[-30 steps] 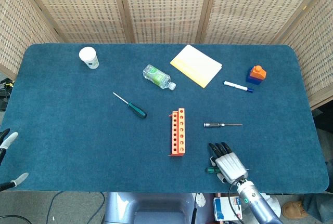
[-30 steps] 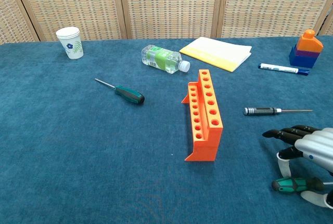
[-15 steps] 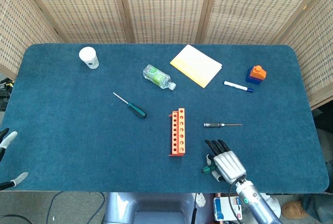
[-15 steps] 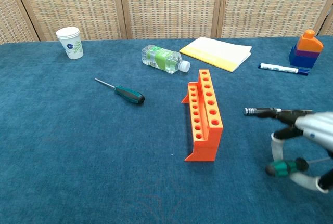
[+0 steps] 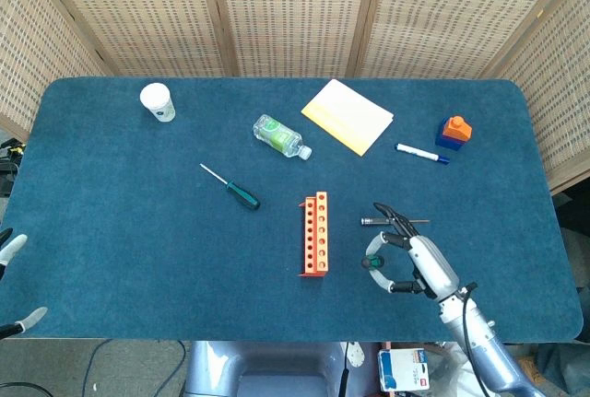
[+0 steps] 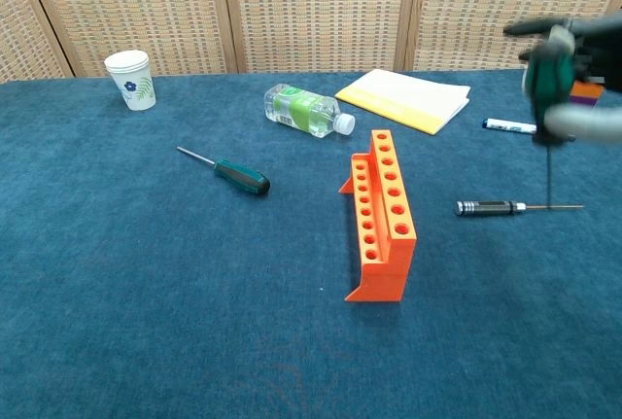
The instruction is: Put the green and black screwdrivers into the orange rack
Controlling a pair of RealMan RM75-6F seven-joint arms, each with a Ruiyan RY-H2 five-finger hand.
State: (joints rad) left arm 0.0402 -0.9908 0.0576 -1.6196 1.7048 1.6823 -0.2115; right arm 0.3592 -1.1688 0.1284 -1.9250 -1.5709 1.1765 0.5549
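Your right hand (image 6: 569, 50) has lifted off the tabletop (image 5: 138, 222) since a second ago, now pinching a green-handled screwdriver (image 6: 546, 74) with its shaft hanging downward, to the right of the orange rack (image 6: 382, 213). That means one tool is ready to carry over to the rack's holes. A second green and black screwdriver (image 6: 228, 172) lies left of the rack. Your left hand (image 5: 14, 282) barely shows; it is open and empty.

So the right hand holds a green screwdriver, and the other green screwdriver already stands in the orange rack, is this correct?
Not quite. The right hand does hold a green screwdriver, but the other green screwdriver lies on the table left of the orange rack, as the chest view shows.
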